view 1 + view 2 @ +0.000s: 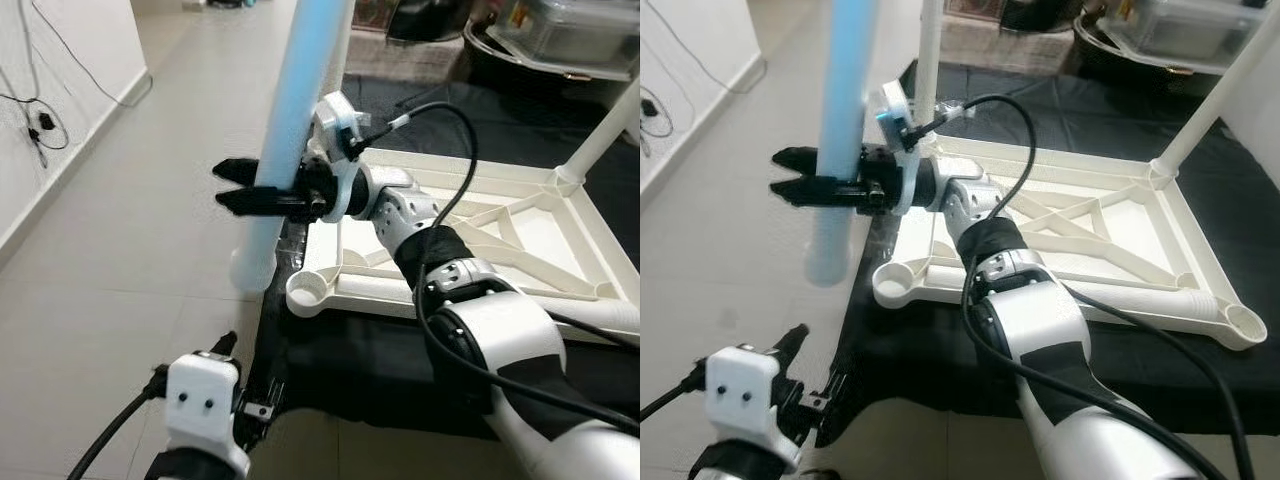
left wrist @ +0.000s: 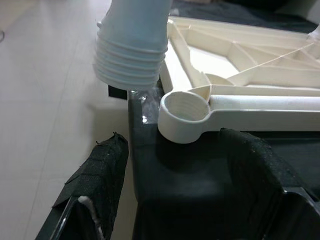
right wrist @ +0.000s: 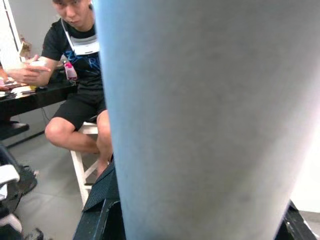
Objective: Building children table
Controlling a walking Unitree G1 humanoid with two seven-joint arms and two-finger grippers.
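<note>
Right gripper had the blue leg pinched, hanging just off the tabletop's empty corner socket.

Closest to me, my left gripper (image 2: 170,185) sat low with its fingers (image 2: 95,175) spread apart, holding nothing, just short of the corner socket (image 2: 184,112). That socket belongs to the upside-down white tabletop (image 1: 520,240), which lay on a black mat (image 1: 380,370). Next to the socket, off the mat's edge over the floor tiles, my right gripper (image 1: 232,186) clamped the pale blue leg (image 1: 290,120) about mid-length, roughly upright; its threaded end (image 2: 131,62) hung beside and above the socket, not in it. At the tabletop's far corners, two white legs (image 1: 1218,95) already stood. In the right wrist view a person (image 3: 75,75) sat on a stool.
</note>
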